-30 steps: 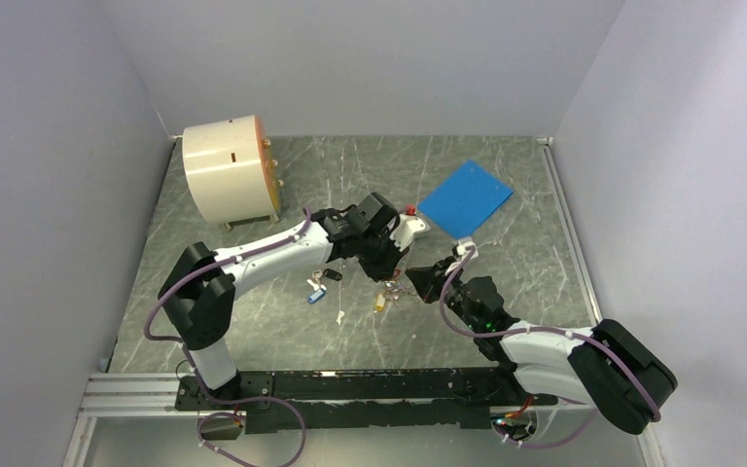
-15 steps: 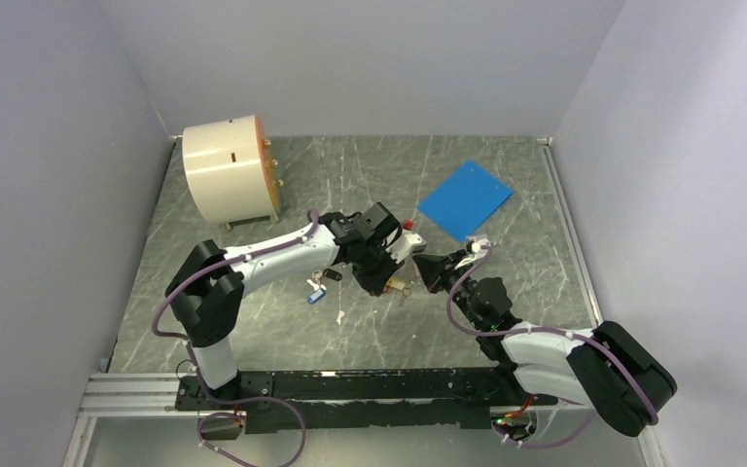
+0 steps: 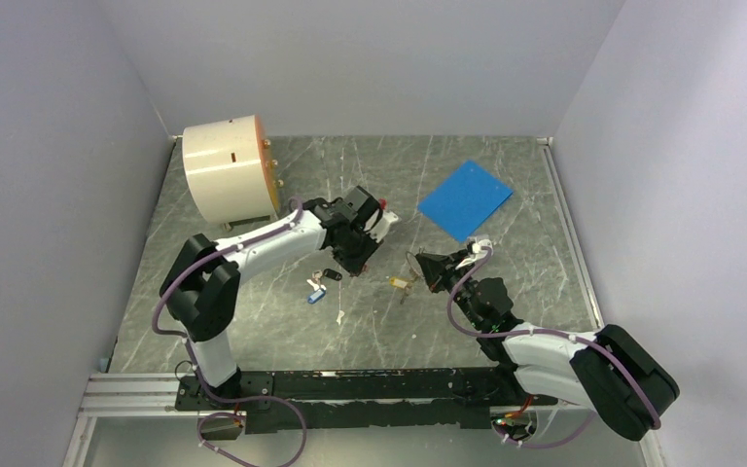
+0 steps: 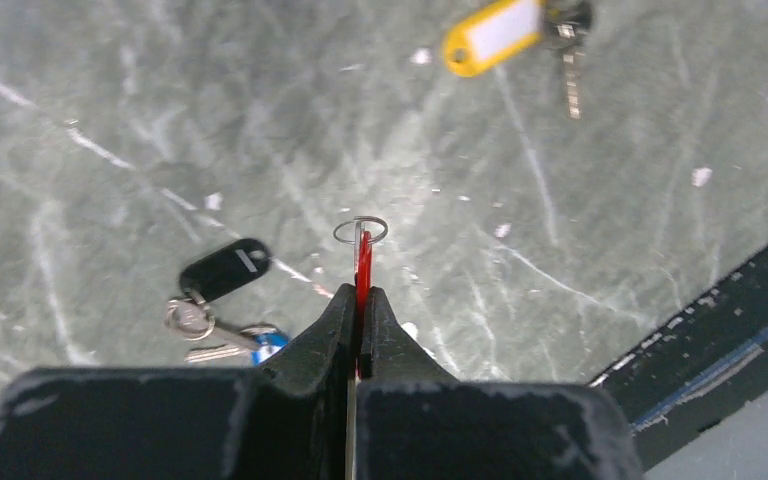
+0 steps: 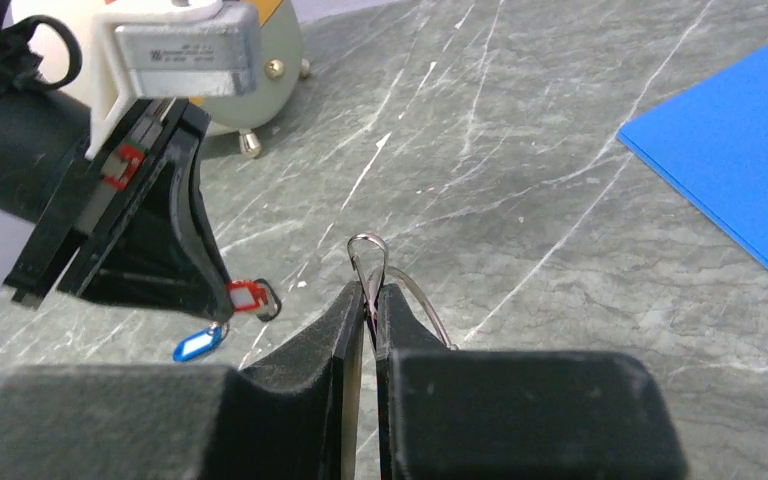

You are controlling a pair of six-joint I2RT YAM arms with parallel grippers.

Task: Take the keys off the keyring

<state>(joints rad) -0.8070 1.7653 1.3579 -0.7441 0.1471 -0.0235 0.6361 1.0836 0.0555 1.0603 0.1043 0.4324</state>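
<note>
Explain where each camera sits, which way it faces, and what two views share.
Top external: above and behind, looking down at the table; left arm and right arm show.
Left wrist: looks down past the left gripper, shut on the red key.
Right wrist: looks left and forward past the right gripper, shut on the keyring.
Shared: both wrist views show the red key.

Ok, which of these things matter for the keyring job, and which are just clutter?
Job: keyring in right hand; red-tagged key in left hand; yellow-tagged key; black-tagged key; blue-tagged key.
Clutter: blue sheet; cream drum.
</note>
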